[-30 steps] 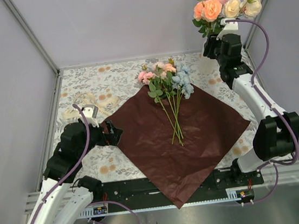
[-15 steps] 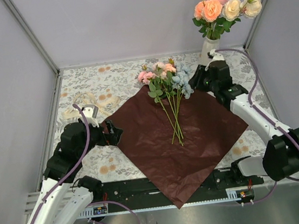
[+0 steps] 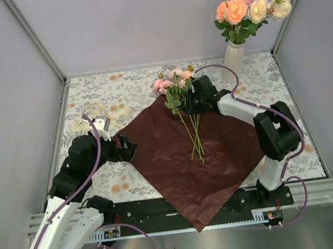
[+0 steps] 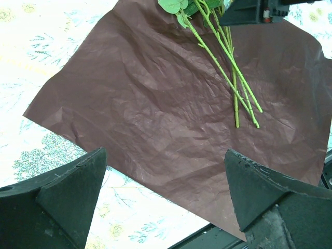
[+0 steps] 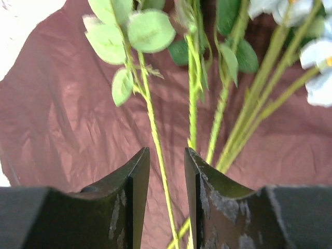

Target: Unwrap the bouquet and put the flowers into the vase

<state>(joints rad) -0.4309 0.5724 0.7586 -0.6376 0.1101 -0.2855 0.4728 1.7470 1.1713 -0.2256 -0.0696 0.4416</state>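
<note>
Floral-print worktop point(image 3: 119, 85) carries a flattened sheet of maroon crinkled wrapping paper point(image 3: 178, 171), with pink and pale blue artificial flowers point(image 3: 176, 82) lying at its far edge and other roses point(image 3: 243, 9) standing in the tall cream-white ribbed vase point(image 3: 232, 60), far right. Right hand point(image 5: 167, 155) straddles one thin green stem point(image 5: 155, 140), and whether it pinches cannot be told; left hand point(image 3: 126, 146) hangs wide open at the paper's left corner. With unwrapping apparently done, the next move likely calls for a firm pinch, a lift and a carry to the vase.

Readable text: none is made out in any view.
Arm-base labels point(image 3: 111, 233): coloured marks are seen, but they are too small to be read.
</note>
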